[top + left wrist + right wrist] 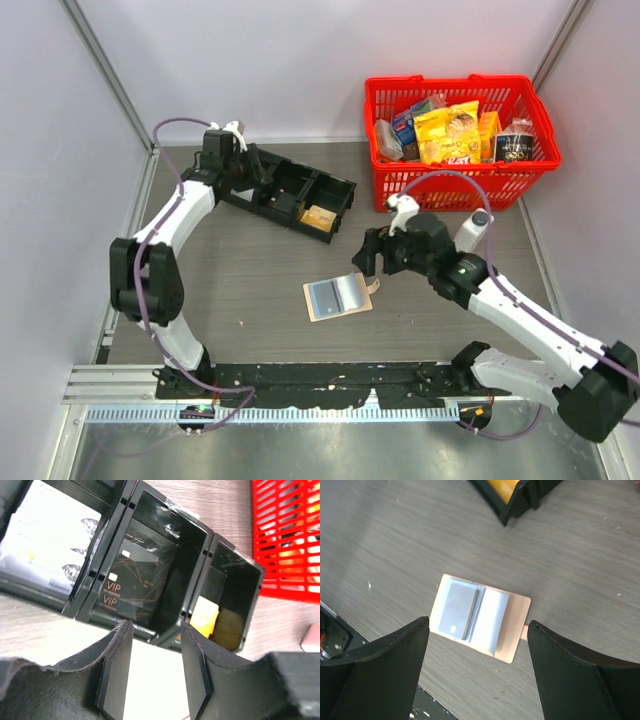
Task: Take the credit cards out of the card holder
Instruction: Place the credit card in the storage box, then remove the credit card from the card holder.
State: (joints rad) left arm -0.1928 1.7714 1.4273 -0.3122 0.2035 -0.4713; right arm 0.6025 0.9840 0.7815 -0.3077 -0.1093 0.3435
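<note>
The card holder [352, 294] lies open and flat on the table. It has a tan-pink rim all round and light blue inside, and it's turned a little askew to the table edges. It sits about midway between the left and right edges, somewhat nearer the near edge than the far one. A grey credit card [324, 297] lies flat in the half toward the left edge — the other half shows only pale blue. The small closing tab pokes out toward the right edge.
</note>
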